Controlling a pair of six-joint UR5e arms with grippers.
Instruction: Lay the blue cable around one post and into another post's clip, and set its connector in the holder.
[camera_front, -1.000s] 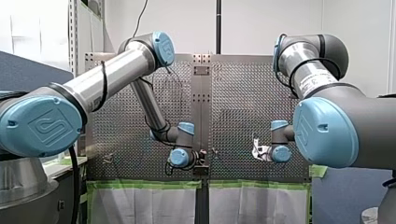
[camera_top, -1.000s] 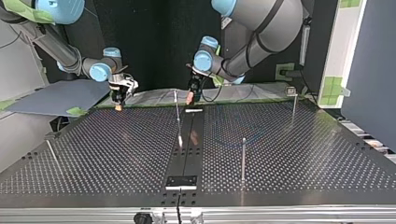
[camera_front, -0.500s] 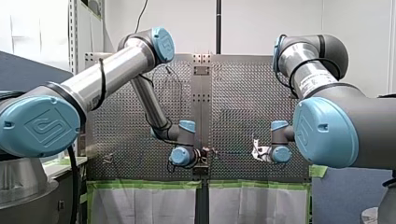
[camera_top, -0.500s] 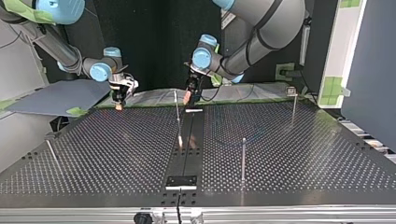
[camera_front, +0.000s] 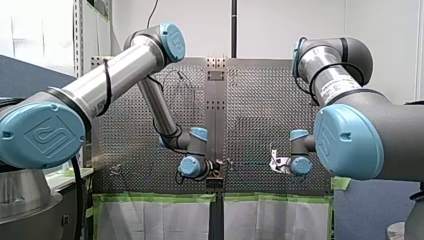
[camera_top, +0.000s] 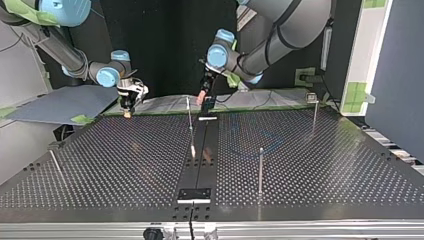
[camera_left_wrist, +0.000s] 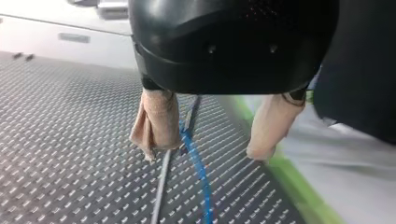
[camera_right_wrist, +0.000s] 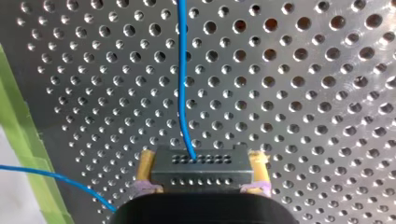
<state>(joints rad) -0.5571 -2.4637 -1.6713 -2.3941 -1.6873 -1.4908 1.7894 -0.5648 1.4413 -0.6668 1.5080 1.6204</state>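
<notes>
Ideally my left gripper (camera_left_wrist: 204, 154), its beige pads (camera_left_wrist: 156, 121) spread wide, should centre over the blue cable (camera_left_wrist: 200, 175) before closing, while my right gripper (camera_right_wrist: 201, 163) holds the connector (camera_right_wrist: 201, 173) steady.

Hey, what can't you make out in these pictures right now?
Left wrist view: the blue cable beyond my left gripper, cut off by the edge.
Top view: its route among the posts, too thin and faint.
Right wrist view: the rear of the connector, covered by my right gripper.
Front view: what either gripper holds, too small.
</notes>
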